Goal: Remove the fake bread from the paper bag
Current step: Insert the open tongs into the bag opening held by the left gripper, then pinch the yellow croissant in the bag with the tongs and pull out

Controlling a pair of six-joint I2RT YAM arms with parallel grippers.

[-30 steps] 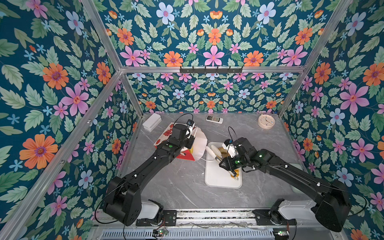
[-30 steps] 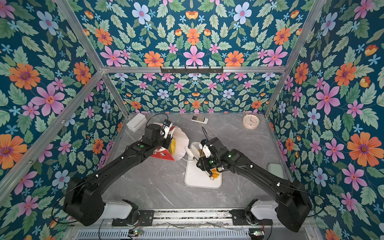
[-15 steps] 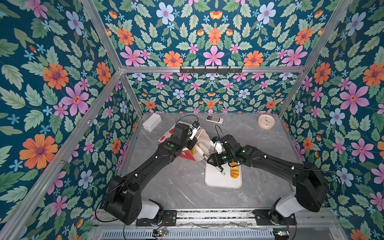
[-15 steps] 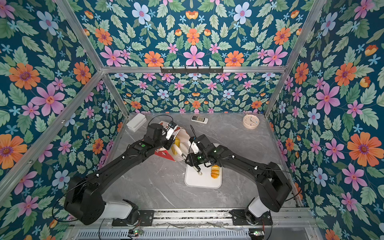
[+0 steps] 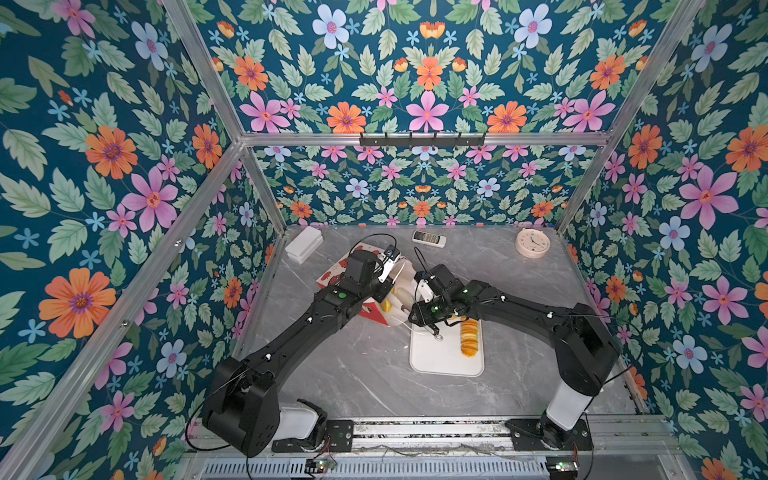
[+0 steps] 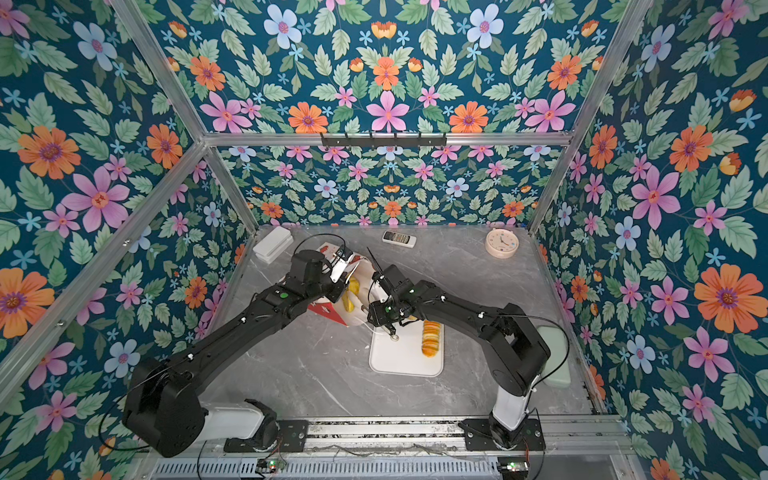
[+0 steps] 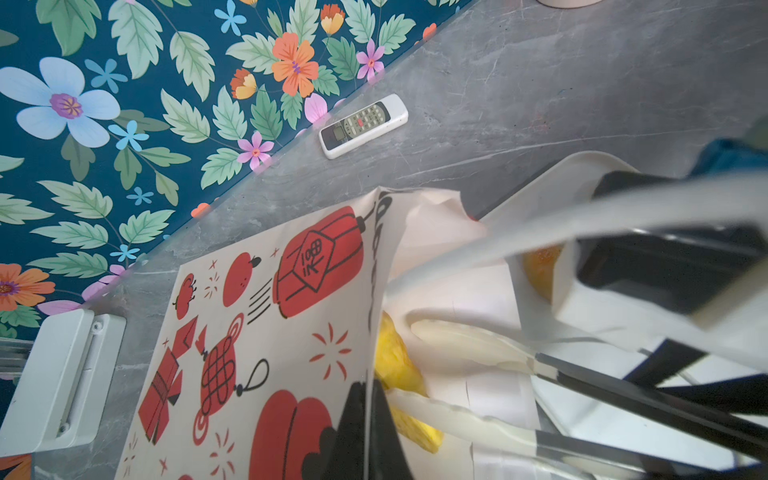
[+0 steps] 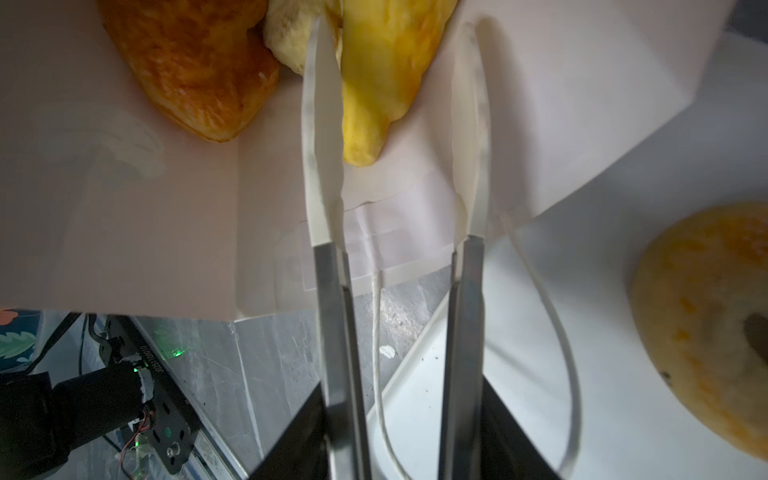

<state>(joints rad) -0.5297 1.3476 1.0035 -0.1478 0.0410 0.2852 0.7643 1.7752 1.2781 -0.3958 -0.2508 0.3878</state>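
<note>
I have left gripper (image 7: 368, 419) with black fingers pinched tight on rim of paper bag (image 7: 270, 316). Bag is thin creased paper, white with red lantern prints, lying on its side.

My right gripper (image 8: 392, 62) holds long metal tongs with pale rubbery tips. Narrow gap, tips inside bag mouth, gripping nothing. Glossy yellow pastry (image 8: 374, 83) sits between tips, against one. Flaky orange-brown pastry (image 8: 187, 62) just outside them.

Thin cord handle (image 8: 552, 316) loops beside tong shafts. Smooth white tray (image 8: 623, 436) under shafts carries ring bagel (image 8: 706, 316). Ridged loaf (image 5: 470, 337) lies nearer the front. Remote (image 7: 363, 124) well apart.
</note>
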